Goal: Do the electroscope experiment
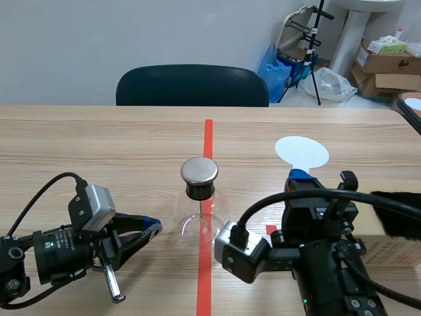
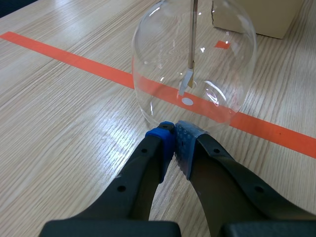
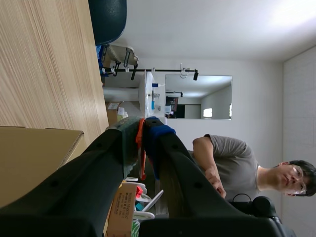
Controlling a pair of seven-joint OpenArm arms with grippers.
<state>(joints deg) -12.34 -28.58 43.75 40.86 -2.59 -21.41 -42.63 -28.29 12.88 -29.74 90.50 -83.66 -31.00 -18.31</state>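
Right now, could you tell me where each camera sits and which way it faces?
Scene: between the arms, facing across the table at flask and chair; both arms show.
Left wrist: on the left arm, past the shut left gripper, at the flask.
Right wrist: on the right arm, rolled sideways, past the right gripper shut on an orange strip, toward a person.
Shared: flask in scene and left wrist; chair in scene and right wrist.

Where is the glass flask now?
In the scene view the flask stands at the middle of the table, on the red tape line; the left gripper, shut, lies just to its left, near its base.
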